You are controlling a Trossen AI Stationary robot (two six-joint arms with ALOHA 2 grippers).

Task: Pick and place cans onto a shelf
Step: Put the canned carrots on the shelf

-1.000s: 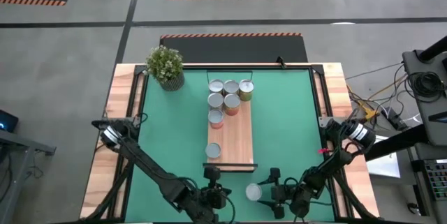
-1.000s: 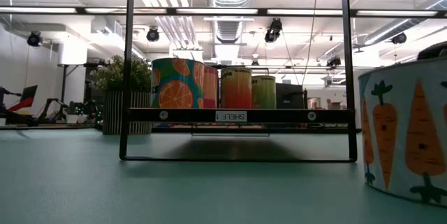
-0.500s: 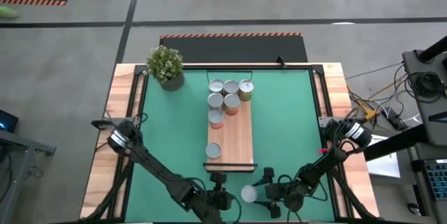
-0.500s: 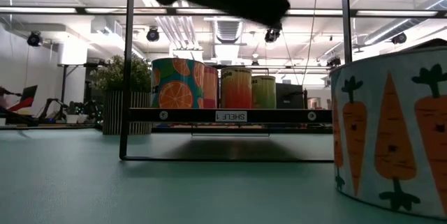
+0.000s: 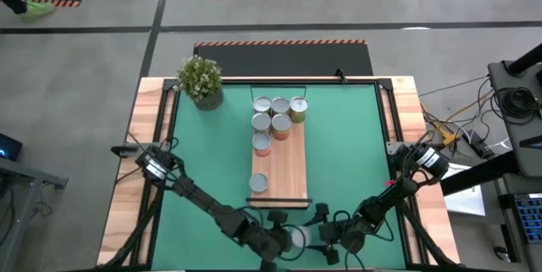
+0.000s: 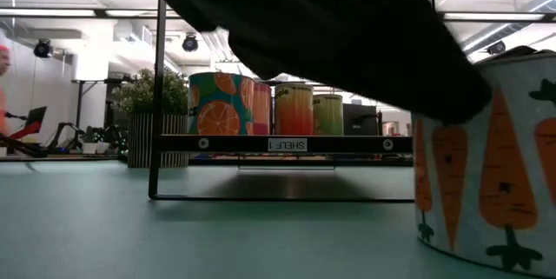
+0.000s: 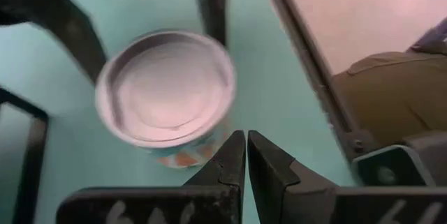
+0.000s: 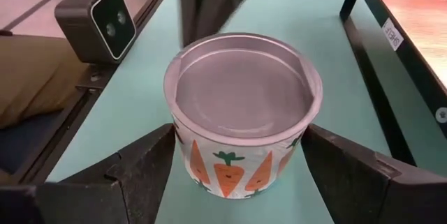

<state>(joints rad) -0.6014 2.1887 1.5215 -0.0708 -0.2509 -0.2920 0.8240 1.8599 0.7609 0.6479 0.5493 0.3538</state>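
- My right gripper point(image 8: 241, 175) is low at the near table edge, fingers spread wide, 1 on each side of the carrot can point(image 8: 242, 112), which stands upright on the green mat point(image 5: 356, 153).
- My left gripper point(image 7: 246, 158) hangs just beside that can, fingers pressed together, holding nothing.
- Just beyond both grippers lies the shelf point(image 5: 292, 166), carrying 7 cans point(image 5: 275, 118).
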